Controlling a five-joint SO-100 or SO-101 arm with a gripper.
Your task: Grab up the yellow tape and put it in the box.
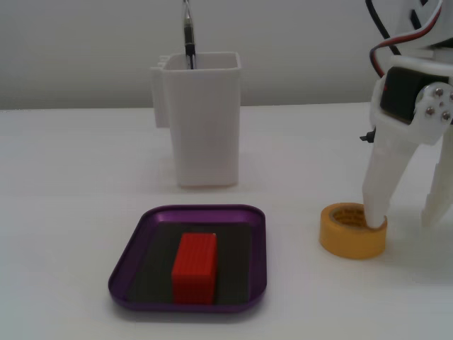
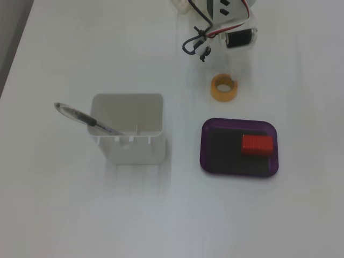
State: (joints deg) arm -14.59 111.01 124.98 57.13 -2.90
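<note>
The gripper [image 1: 405, 216] stands spread, one finger seemingly inside the yellow tape [image 1: 352, 232] near the table's [image 1: 71, 212] right edge; the box [image 1: 134, 244] holds a red block [image 1: 195, 268].

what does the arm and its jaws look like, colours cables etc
In a fixed view the gripper has two long, tapering white plastic jaws under a white printed housing with a black servo set into it and a round silver horn with screws. Red, black and white cables loop above. The other fixed view shows white parts, a black box-shaped motor and tangled black cable.
</note>
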